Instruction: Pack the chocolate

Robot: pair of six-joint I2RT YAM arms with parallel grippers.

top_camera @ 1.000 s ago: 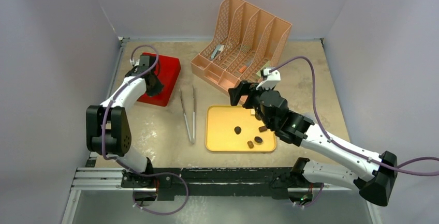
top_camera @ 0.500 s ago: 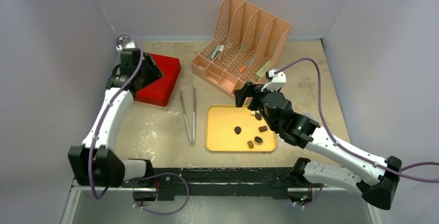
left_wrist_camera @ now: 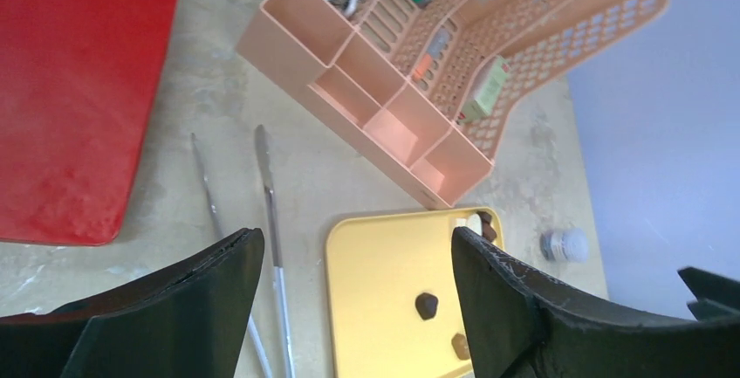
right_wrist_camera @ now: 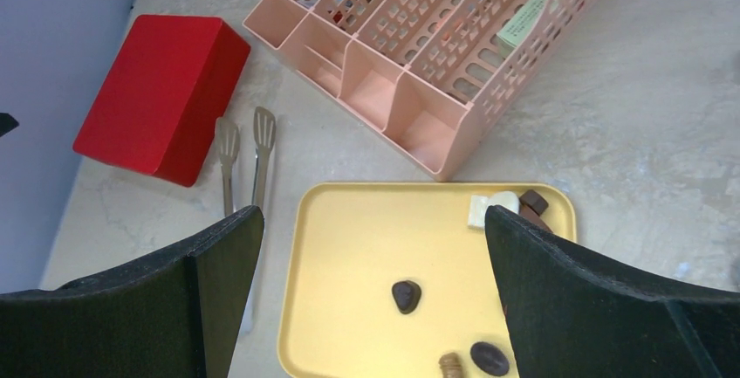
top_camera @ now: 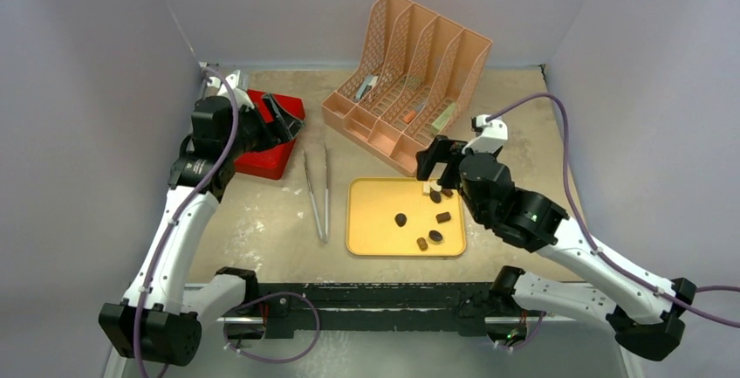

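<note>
Your left gripper (left_wrist_camera: 353,240): jaws wide, empty, by red box (left_wrist_camera: 70,90). Your right gripper (right_wrist_camera: 373,221): jaws wide, empty, over yellow tray (right_wrist_camera: 349,247) holding loose chocolate pieces (right_wrist_camera: 407,295).

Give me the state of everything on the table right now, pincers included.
Left pincer, open, empty.
Right pincer, open, empty.
Chocolate, loose on the yellow tray.
Red box, closed.
Tongs, lying flat, unheld.
Pink organizer, upright.
</note>
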